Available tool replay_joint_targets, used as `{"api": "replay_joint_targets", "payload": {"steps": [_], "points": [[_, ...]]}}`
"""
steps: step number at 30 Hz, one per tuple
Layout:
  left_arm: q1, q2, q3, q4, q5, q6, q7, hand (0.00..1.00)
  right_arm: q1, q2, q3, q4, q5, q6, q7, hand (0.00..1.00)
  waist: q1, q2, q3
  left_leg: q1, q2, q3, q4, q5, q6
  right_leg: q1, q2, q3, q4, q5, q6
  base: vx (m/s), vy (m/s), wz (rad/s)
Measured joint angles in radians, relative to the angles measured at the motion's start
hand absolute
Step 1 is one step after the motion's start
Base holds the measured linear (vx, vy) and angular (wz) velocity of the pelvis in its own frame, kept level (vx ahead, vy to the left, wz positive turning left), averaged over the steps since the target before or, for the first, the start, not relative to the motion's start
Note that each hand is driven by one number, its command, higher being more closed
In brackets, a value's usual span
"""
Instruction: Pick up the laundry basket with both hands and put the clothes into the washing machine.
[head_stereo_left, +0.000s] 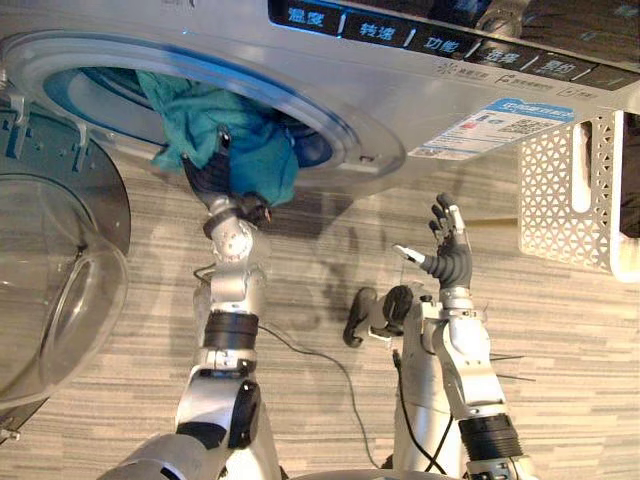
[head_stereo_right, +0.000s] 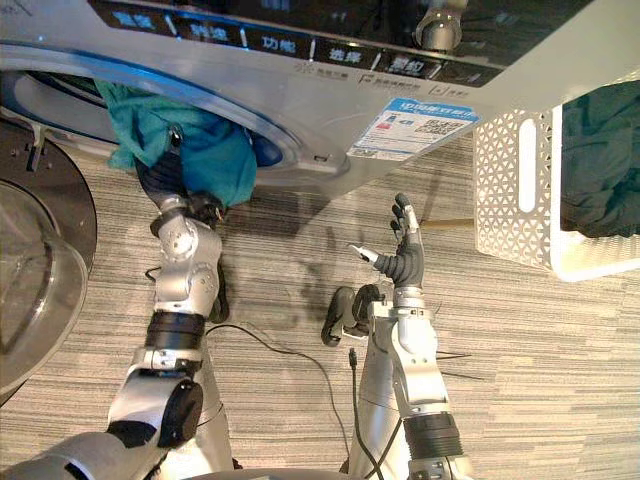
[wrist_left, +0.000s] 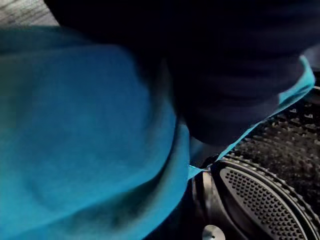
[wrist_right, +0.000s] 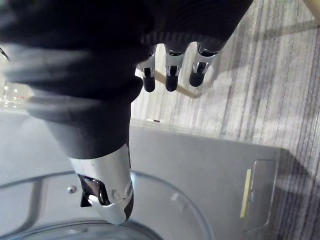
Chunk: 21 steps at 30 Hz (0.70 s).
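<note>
Teal cloth (head_stereo_left: 200, 115), soft and creased, hangs over the lower rim of the round opening of the silver washing machine (head_stereo_left: 400, 90) in the upper left of the left eye view, partly inside and partly drooping out. The left hand (head_stereo_left: 212, 172) is buried in this cloth at the rim. Its dark ribbed cover shows, but whether it is clamped on the cloth cannot be told. The machine's door (head_stereo_left: 50, 280), a domed clear glass bowl in a grey ring, stands open at the left edge, just beside the left arm.

The right hand (head_stereo_left: 447, 258) stands upright at centre right over bare floor (head_stereo_left: 560, 340), apart from everything. Its fingers (wrist_right: 171, 75) are straight, set off from the thumb (wrist_right: 107, 195), and hold nothing.

The white laundry basket (head_stereo_left: 555, 190) is rigid plastic with a lattice of small triangular holes and a slotted handle. It sits at the right edge, near the machine's front and well apart from both hands. The floor is grey with fine streaks and lies open between the right hand and the basket.

The right eye view shows dark green clothes (head_stereo_right: 600, 160) in the basket. The left wrist view shows the perforated metal drum (wrist_left: 260, 200) past the cloth. The right wrist view shows the machine's smooth grey front with a small rectangular flap.
</note>
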<state>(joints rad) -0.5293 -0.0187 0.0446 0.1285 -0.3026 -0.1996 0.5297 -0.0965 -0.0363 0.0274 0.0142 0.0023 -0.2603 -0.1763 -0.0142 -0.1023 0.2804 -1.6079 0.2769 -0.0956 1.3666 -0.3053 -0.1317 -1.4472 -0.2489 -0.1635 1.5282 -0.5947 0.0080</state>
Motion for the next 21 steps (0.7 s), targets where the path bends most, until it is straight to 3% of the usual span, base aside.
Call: {"api": "replay_joint_targets", "payload": {"steps": [6,9,12,17,21], "points": [[0.004,-0.006,-0.044,-0.06,0.115,-0.003,0.001,1.0,0.007,-0.001,0.0,0.0,-0.013,0.0,0.0,0.0,0.002,0.0,0.0,0.021,-0.001,0.003,-0.012,0.0,0.0,0.021,-0.001,-0.002,-0.015,0.0,0.001,0.04,-0.031,0.01],[-0.052,0.037,-0.037,-0.058,0.161,0.01,0.019,1.0,0.006,-0.001,0.001,0.0,-0.013,0.0,0.003,0.0,0.002,0.001,0.0,0.021,0.001,0.004,-0.015,0.001,0.0,0.02,0.002,-0.003,-0.02,0.002,0.004,0.05,-0.03,-0.02],[-0.188,0.145,-0.005,-0.035,0.2,0.04,0.039,1.0,0.006,-0.009,0.0,0.0,-0.012,-0.002,0.005,0.0,-0.003,0.001,0.001,0.019,0.004,0.003,-0.015,0.001,0.0,0.02,0.006,-0.004,-0.026,0.005,0.008,0.05,-0.025,-0.06],[-0.449,0.355,0.008,0.034,0.214,0.043,0.038,1.0,-0.013,-0.014,-0.031,-0.004,-0.007,-0.009,0.012,0.0,-0.005,0.002,0.001,0.005,0.02,0.004,-0.013,-0.004,0.007,0.014,0.022,-0.005,-0.051,0.025,0.019,0.05,-0.006,-0.14],[-0.53,0.412,-0.005,0.085,0.241,0.055,0.014,1.0,-0.033,-0.028,-0.038,-0.033,0.02,-0.012,0.048,0.0,-0.017,0.002,0.002,-0.019,0.021,0.005,0.0,-0.009,0.016,-0.007,0.022,-0.002,-0.049,0.029,0.022,0.05,-0.005,-0.05]]}}
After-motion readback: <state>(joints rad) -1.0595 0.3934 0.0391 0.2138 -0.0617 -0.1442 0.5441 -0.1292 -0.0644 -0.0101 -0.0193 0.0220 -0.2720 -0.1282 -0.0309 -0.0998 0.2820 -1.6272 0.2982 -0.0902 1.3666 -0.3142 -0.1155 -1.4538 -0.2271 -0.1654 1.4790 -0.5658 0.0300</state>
